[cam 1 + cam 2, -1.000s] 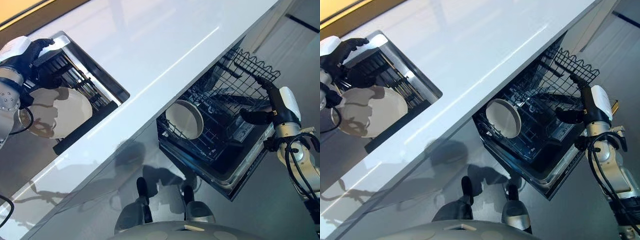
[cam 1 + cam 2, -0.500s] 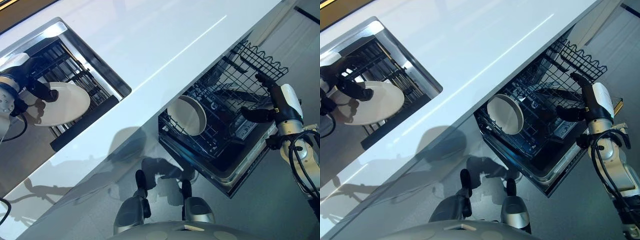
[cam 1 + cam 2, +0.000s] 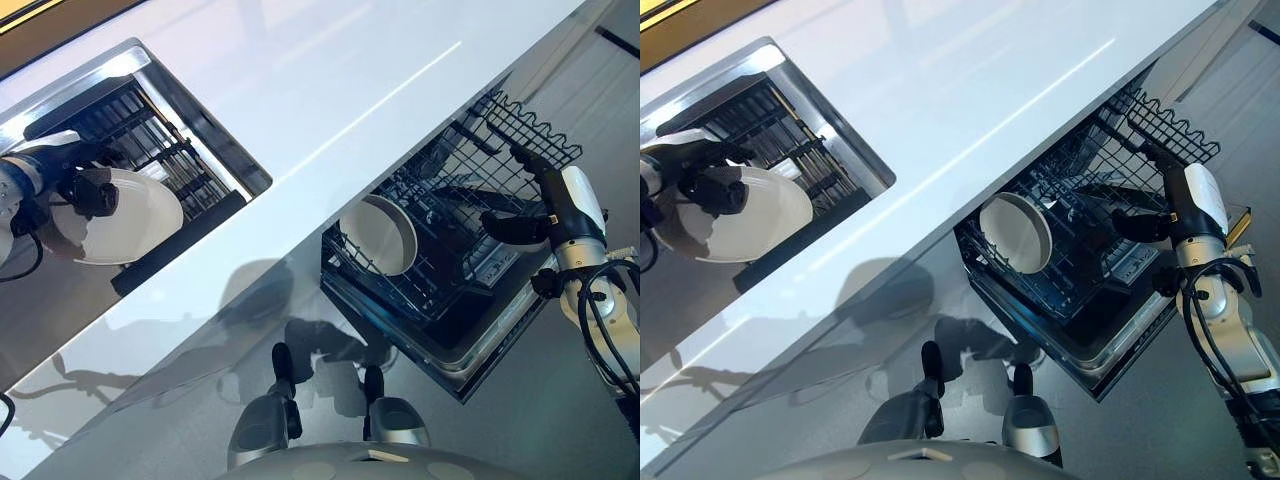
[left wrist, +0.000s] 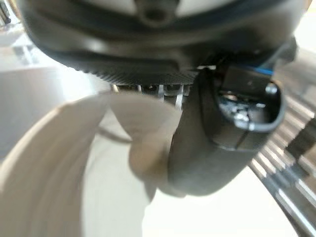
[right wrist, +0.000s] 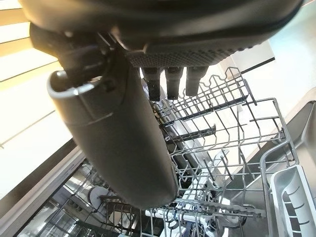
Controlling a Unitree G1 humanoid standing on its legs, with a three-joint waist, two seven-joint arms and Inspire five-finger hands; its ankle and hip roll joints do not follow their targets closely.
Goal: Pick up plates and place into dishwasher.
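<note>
While the left hand (image 3: pixel 82 190) reaches for a plate (image 3: pixel 135 215) in the sink (image 3: pixel 195 120), the pickup step is in hand, and next it must carry the plate to the dishwasher rack (image 3: pixel 470 190) (right hand (image 3: pixel 545 215) waits there, fingers relaxed).

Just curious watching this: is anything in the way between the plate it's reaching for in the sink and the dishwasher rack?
Yes: the long white countertop lies between the round white plate in the sink and the black wire dishwasher rack, which already holds a white bowl.
</note>
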